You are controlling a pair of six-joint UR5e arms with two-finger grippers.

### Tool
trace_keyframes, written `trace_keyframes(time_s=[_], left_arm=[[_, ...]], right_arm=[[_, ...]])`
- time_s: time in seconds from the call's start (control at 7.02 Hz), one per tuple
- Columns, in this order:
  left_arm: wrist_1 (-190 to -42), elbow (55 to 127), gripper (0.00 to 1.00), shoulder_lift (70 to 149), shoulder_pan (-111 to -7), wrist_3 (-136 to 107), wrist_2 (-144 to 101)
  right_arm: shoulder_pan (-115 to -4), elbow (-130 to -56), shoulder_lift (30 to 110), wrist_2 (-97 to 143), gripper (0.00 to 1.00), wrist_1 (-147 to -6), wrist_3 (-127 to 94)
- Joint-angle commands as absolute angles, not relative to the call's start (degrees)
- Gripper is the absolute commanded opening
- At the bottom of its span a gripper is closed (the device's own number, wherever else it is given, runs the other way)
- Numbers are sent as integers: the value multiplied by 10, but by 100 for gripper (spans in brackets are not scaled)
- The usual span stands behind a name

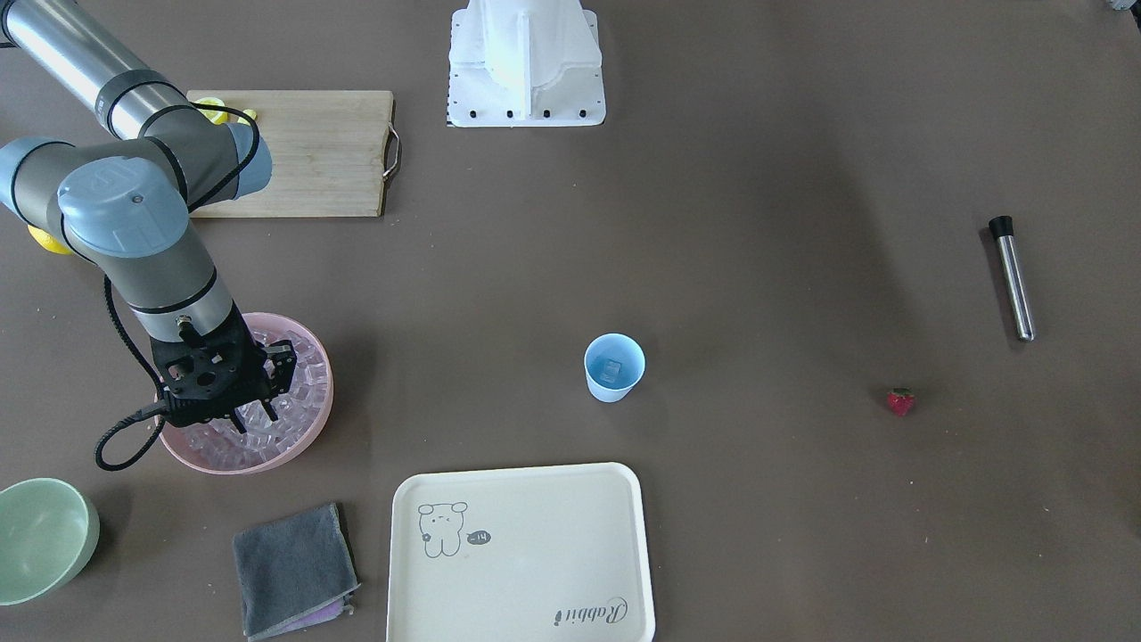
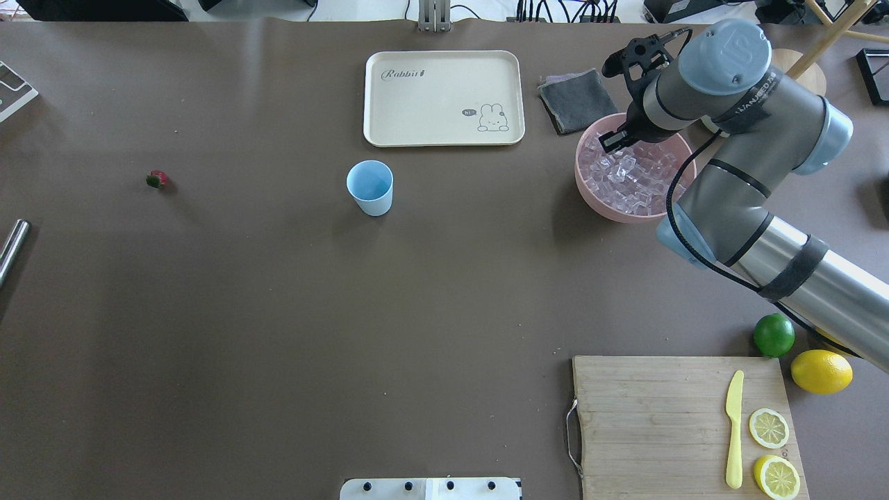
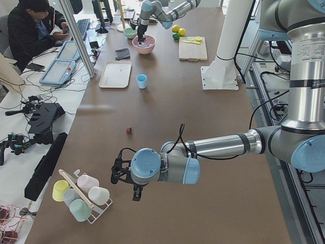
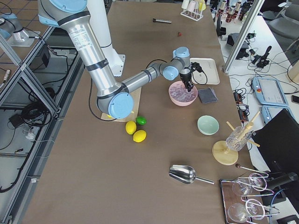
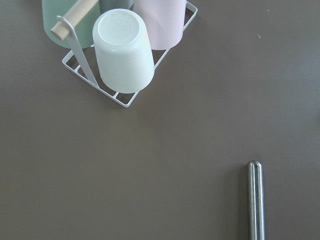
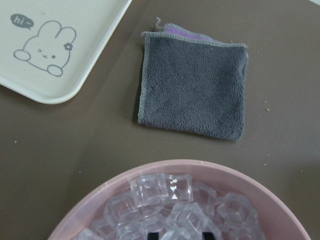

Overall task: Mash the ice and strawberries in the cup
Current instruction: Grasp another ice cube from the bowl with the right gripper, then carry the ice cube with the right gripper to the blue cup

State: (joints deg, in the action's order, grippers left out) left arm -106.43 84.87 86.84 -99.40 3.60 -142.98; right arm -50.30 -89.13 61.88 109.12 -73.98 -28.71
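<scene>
The light blue cup stands upright mid-table with one ice cube in it; it also shows in the overhead view. The strawberry lies alone on the table, far from the cup. Many ice cubes fill the pink bowl. My right gripper is down in that bowl, its fingertips close together around one cube in the right wrist view. My left gripper hovers near a mug rack, far from the cup; I cannot tell whether it is open or shut.
A metal rod lies near the left arm's end. The cream tray, grey cloth and pale green bowl sit along the far edge. The cutting board with knife, lemon slices, lemon and lime sits near the robot.
</scene>
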Motion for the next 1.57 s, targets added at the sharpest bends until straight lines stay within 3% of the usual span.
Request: trace_keyframes(time_s=[0.0,0.43,0.85,1.42], left_arm=[[-1064,849,99,869,-994,36,-1430],[-1064,857,99,867,-994,36,-1430],[-1063,857,99,871,-994,36,-1430],[-1061,855,99,871,-994,35,-1430]], right_arm=[[-514,-935,607,1111,5,-777,-298],[-442,-913,473,1066,3,-843,-440],[-370,-777,295,1016,0,-843,-547],[-308,-684,271,940,0,-737,-569]])
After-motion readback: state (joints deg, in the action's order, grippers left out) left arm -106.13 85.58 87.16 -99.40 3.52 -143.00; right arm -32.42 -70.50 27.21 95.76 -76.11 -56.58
